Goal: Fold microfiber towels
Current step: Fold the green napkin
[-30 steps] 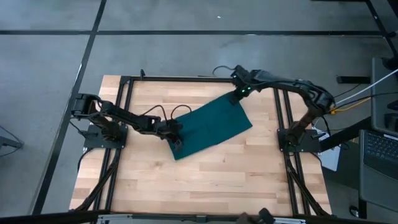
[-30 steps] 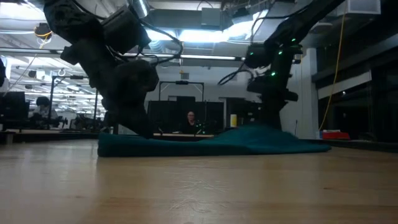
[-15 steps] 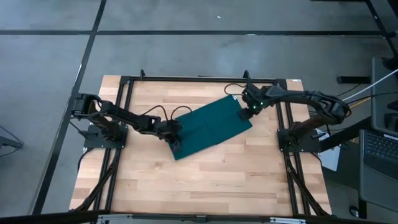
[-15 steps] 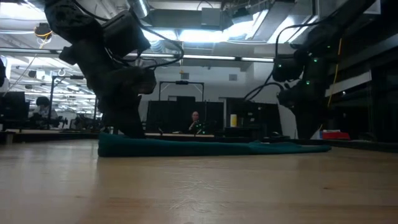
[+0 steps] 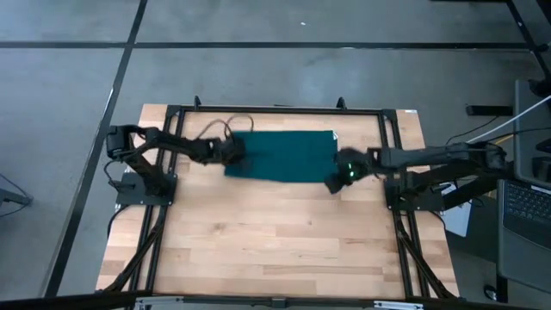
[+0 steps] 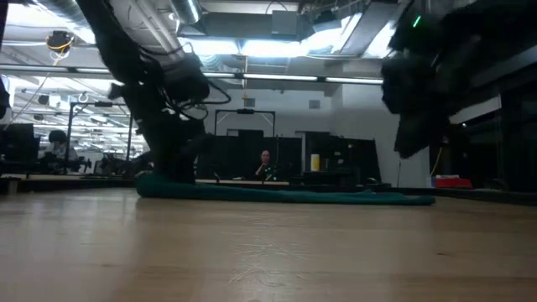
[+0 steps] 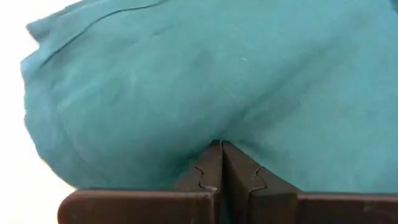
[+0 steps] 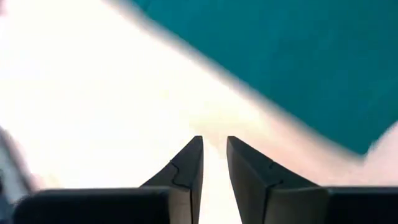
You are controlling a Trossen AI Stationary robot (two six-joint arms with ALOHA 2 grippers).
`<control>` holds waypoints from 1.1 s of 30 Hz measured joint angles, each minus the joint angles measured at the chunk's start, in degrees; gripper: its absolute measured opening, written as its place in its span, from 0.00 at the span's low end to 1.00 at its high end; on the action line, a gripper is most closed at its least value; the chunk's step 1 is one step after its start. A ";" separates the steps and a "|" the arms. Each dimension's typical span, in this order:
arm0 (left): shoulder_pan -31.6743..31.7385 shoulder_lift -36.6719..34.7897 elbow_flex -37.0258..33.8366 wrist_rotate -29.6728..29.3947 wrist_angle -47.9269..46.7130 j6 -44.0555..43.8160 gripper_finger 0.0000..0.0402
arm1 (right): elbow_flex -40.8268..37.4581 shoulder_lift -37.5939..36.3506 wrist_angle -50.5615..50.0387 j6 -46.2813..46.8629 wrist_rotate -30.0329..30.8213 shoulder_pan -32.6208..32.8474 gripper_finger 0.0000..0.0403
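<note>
The dark teal microfiber towel (image 5: 288,155) lies flat on the far half of the wooden table, long sides along the far edge; in the low view it is a low strip (image 6: 285,195). My left gripper (image 5: 236,156) is shut on its left end, cloth filling the left wrist view (image 7: 217,68). My right gripper (image 5: 331,184) hangs open over bare wood just off the towel's near right corner, nothing between its fingers (image 8: 214,146); the towel's edge (image 8: 298,56) shows beyond them. My left gripper pinches the towel's left end (image 7: 211,134) between its two shut fingers, slanting down from the table's left side. Cloth bunches up around the fingertips; one layer or several I cannot tell. The rest of the towel lies on the table.
Black frame rails run along the table's left (image 5: 170,172), far (image 5: 275,108) and right (image 5: 389,155) sides. Bare wood (image 5: 275,250) fills the near half. A laptop (image 5: 525,211) stands off the right edge. A person (image 6: 265,164) sits far behind in the room.
My right gripper has let go of the towel's raised far right corner, which dropped flat, and gone toward the near edge. My left gripper has gone toward the far edge with its end of the towel, turning the slanted towel square to the table.
</note>
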 joint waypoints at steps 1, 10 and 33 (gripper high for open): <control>2.21 -0.15 0.44 0.06 0.23 3.11 0.00 | 0.00 -0.38 2.01 2.97 2.52 3.21 0.19; -1.77 -2.61 10.24 11.54 16.45 16.27 0.00 | 0.02 -5.80 7.83 11.59 27.59 11.83 0.16; -9.69 40.32 62.04 16.75 -11.76 11.52 0.00 | 0.04 -42.06 2.02 -1.53 40.21 14.91 0.18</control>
